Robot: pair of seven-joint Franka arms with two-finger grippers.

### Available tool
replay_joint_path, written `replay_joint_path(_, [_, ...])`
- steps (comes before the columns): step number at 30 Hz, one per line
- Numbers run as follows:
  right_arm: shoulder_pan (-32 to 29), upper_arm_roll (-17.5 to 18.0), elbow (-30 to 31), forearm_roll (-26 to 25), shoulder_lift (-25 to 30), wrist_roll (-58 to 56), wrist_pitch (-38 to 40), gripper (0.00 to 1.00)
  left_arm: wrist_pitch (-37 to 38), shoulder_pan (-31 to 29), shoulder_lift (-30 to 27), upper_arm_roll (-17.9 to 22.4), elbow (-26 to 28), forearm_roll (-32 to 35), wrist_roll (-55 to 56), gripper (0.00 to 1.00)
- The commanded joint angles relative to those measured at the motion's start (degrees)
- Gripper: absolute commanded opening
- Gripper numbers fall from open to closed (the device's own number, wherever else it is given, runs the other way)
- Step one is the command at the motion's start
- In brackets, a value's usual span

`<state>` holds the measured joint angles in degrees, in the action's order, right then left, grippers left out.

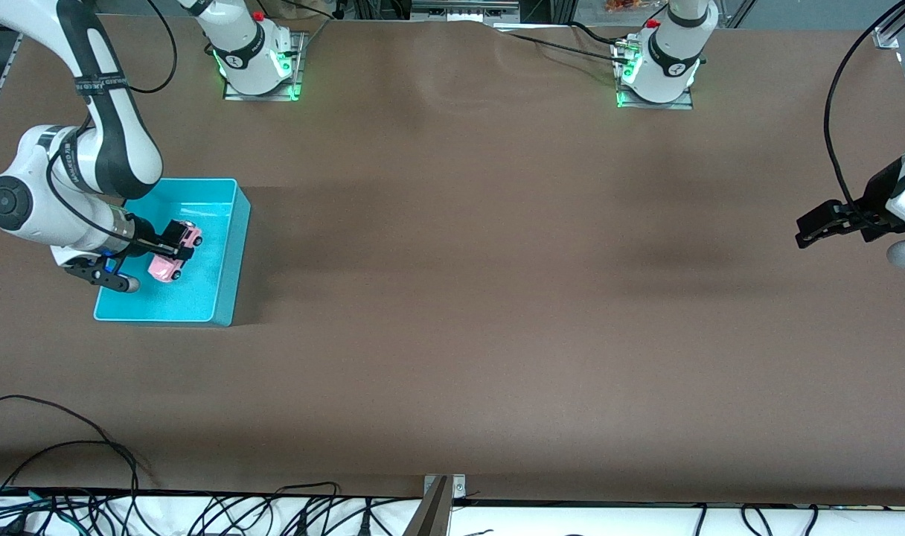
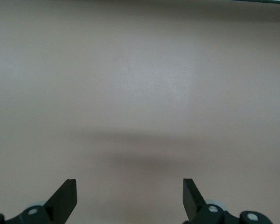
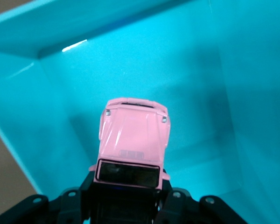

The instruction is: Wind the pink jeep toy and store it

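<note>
The pink jeep toy [image 1: 167, 269] [image 3: 133, 137], light pink with a dark roof, is inside the turquoise bin [image 1: 233, 246] [image 3: 214, 70] near the right arm's end of the table. My right gripper [image 1: 178, 246] [image 3: 127, 189] is shut on the jeep's rear half, its black fingers clamping both sides. The jeep's hood points toward the bin side nearest the front camera. Whether its wheels touch the floor I cannot tell. My left gripper [image 1: 802, 229] [image 2: 129, 196] waits open over bare table at the left arm's end, holding nothing.
The brown table mat [image 1: 467, 298] spreads wide between the two arms. Loose black cables [image 1: 88, 454] lie along the table edge nearest the front camera. The arm bases [image 1: 259, 67] [image 1: 657, 74] stand at the table's back edge.
</note>
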<state>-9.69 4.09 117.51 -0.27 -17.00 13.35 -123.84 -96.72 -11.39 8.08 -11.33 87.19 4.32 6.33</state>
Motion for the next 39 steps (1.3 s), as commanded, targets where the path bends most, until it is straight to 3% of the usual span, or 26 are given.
replay_joint_path(1, [-2.26, -0.13, 0.97, -0.97, -0.31, -4.29, 0.01, 0.0, 0.04, 0.05, -1.05, -0.1, 0.79, 0.86, -0.09, 1.0])
replay_joint_path(7, [-4.02, -0.92, 3.86, -1.32, -1.1, -6.76, -4.03, 0.0, 0.04, 0.05, -1.05, -0.1, 0.79, 0.86, -0.09, 1.0])
replay_joint_path(14, [-4.98, -0.92, 9.4, -5.18, -1.28, -6.76, -12.73, 0.0, 0.04, 0.05, -1.05, -0.1, 0.79, 0.86, -0.09, 1.0])
replay_joint_path(30, [-5.07, -0.92, 13.27, -5.27, -0.66, -6.67, -15.02, 0.0, 0.04, -0.03, -0.96, -0.1, 0.61, 0.86, -0.09, 1.0])
replay_joint_path(31, [-5.07, -0.92, 13.27, -5.27, -0.67, -6.67, -15.2, 0.06, 0.04, -0.03, -0.96, -0.1, 0.61, 0.86, -0.09, 1.0])
replay_joint_path(34, [-5.07, -0.92, 13.27, -5.27, -0.84, -6.15, -15.99, 0.61, 0.04, -0.03, -0.96, -0.1, 0.61, 0.78, -0.09, 1.0])
replay_joint_path(36, [-5.07, -0.92, 13.27, -5.27, -0.75, -5.97, -16.52, 0.88, 0.04, -0.03, -0.96, -0.1, 0.52, 0.86, -0.09, 1.0])
replay_joint_path(37, [-5.07, -0.92, 13.27, -5.27, -0.75, -5.71, -16.69, 0.98, 0.04, -0.03, -0.96, -0.1, 0.52, 0.86, -0.09, 1.0])
replay_joint_path(39, [-5.07, -0.92, 13.19, -5.27, -0.58, -5.27, -16.69, 1.0, 0.04, -0.12, -0.96, -0.1, 0.52, 0.86, -0.09, 1.0])
